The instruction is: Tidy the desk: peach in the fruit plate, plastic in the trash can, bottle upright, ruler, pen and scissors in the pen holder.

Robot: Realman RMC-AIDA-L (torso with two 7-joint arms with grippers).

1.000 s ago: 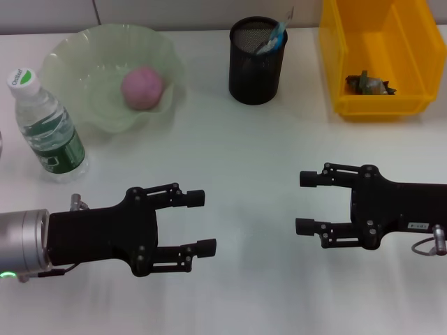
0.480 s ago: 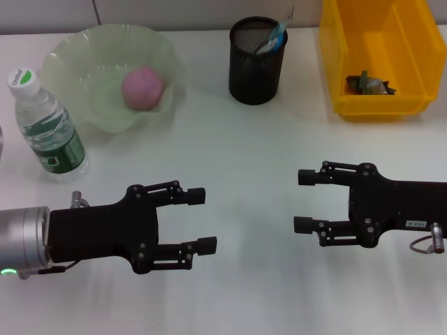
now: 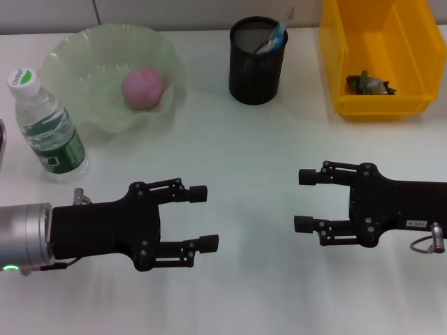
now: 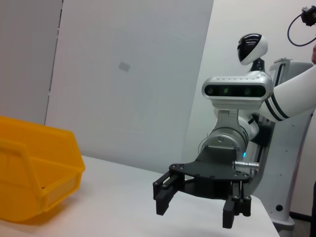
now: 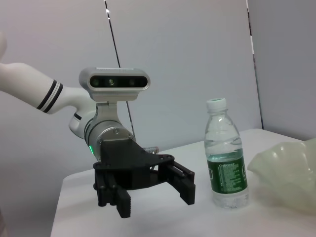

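Note:
A pink peach lies in the pale green fruit plate at the back left. A clear bottle with a green label stands upright by the plate; it is also in the right wrist view as the bottle. The black mesh pen holder at the back centre holds a few items. Crumpled plastic lies in the yellow bin. My left gripper is open over the near left table, holding nothing. My right gripper is open at the near right, holding nothing.
The white table runs between the two grippers and back to the holder. In the left wrist view the right gripper and the yellow bin show. In the right wrist view the left gripper shows beside the plate.
The left gripper has shifted slightly forward and to the right. The right gripper and the objects have stayed still.

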